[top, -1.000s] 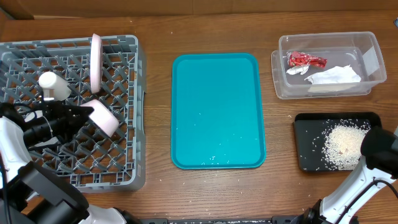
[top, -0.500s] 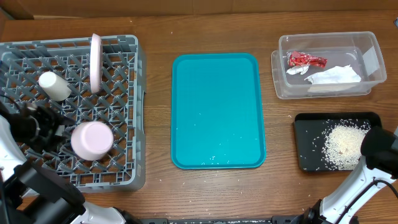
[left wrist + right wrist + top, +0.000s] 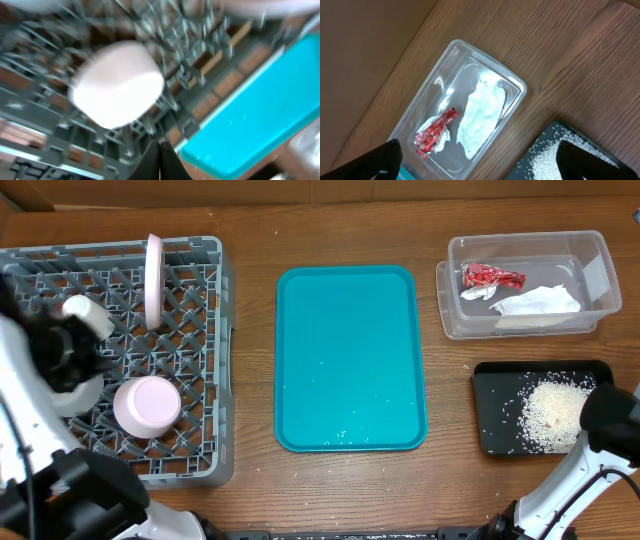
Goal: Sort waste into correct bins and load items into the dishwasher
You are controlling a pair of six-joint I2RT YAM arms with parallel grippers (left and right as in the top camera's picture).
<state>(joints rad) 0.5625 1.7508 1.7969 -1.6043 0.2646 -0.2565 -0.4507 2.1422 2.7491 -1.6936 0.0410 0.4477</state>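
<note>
Left claw [image 3: 160,152]: fingers together, holding nothing. Bowl [image 3: 147,405]: upside down on the rack [image 3: 226,380] floor, just beside that claw on its tray [image 3: 350,360] side, seemingly untouched, though the wrist view is blurred; my left arm [image 3: 22,405] is nearer. Right claw [image 3: 477,145]: spread wide, empty.

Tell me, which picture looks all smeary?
The left wrist view: the bowl and rack are smeared and soft. The overhead view is sharp, with the rice grains distinct. The right wrist view is sharp too, with glare on the clear tub.
</note>
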